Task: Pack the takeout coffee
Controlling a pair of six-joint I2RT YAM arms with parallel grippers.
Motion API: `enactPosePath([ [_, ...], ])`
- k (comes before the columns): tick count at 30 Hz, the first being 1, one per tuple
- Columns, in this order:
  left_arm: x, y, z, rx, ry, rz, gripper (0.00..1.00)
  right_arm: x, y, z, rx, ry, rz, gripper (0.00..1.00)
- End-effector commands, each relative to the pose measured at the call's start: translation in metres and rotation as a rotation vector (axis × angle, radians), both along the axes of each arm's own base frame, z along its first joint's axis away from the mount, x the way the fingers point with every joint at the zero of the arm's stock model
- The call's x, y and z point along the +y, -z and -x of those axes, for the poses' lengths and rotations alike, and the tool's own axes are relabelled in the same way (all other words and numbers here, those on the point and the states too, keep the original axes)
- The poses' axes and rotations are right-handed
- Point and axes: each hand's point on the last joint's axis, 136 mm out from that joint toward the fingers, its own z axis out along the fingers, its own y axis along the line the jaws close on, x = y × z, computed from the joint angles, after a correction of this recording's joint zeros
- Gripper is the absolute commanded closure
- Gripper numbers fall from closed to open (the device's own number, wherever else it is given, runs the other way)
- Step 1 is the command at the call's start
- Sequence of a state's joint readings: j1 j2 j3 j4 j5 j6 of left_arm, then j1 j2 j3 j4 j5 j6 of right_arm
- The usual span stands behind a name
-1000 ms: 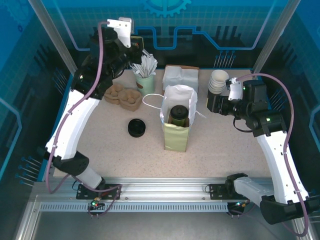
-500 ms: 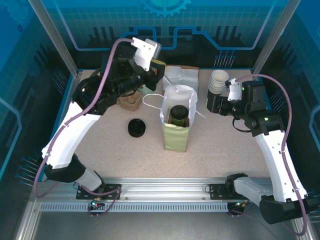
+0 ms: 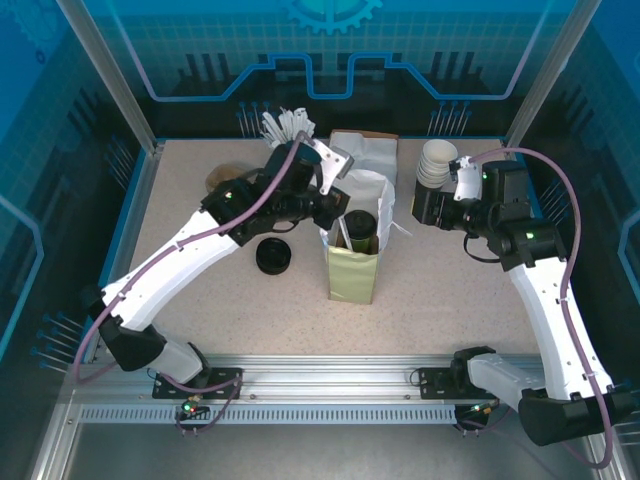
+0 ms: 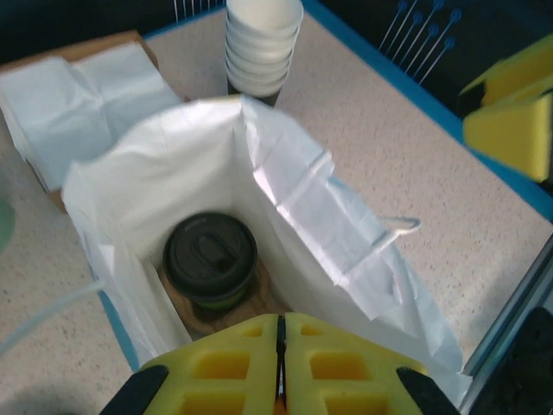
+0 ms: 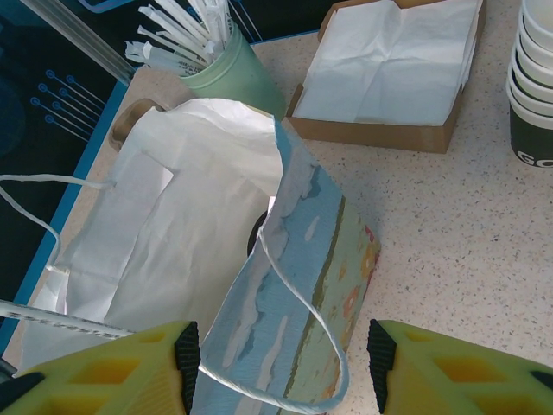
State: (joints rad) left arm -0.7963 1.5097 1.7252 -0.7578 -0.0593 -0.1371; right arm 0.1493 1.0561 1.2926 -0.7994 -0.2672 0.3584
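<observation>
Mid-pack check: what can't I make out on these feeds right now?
Left wrist: whether the left gripper pinches anything; its shut fingers run off the bottom edge.
Left wrist: the takeout coffee below its lid; the paper bag walls hide it.
Right wrist: whether the open right gripper touches the bag; the bottom edge cuts that off.

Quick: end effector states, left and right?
Left end effector: closed; whether it pinches anything can't be told.
Right end effector: open, nothing in its gap.

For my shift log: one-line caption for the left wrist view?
Shut left gripper poised above the open paper bag, lidded takeout coffee standing inside.
</observation>
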Motion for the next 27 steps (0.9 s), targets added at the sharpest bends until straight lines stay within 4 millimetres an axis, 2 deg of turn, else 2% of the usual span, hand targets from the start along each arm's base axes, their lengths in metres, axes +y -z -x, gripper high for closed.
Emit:
enactPosePath([
  [1,-0.010,-0.002,0.005,0.016,0.011,0.065,0.91,-0.001,-0.002,-0.002,-0.003,0.005,-0.020,0.44],
  [6,-0.015,0.017,0.005,0.058,0.008,0.045,0.92,0.000,0.000,-0.001,0.003,0.003,-0.025,0.44],
  [10,-0.018,0.018,0.006,0.065,0.007,0.054,0.90,0.000,0.002,-0.002,0.007,0.004,-0.027,0.44],
  [11,-0.018,0.018,0.006,0.065,0.005,0.057,0.86,0.000,0.002,-0.002,0.007,0.004,-0.028,0.44],
  [13,-0.017,0.015,0.006,0.061,-0.001,0.058,0.67,0.001,0.003,-0.002,0.008,0.001,-0.028,0.44],
  [22,0.002,0.004,-0.002,0.029,-0.078,-0.013,0.48,-0.001,0.001,-0.001,0.000,0.003,-0.016,0.44],
  [27,0.013,0.006,-0.010,0.031,-0.144,-0.052,0.44,-0.004,0.004,0.000,0.001,0.018,-0.007,0.44],
])
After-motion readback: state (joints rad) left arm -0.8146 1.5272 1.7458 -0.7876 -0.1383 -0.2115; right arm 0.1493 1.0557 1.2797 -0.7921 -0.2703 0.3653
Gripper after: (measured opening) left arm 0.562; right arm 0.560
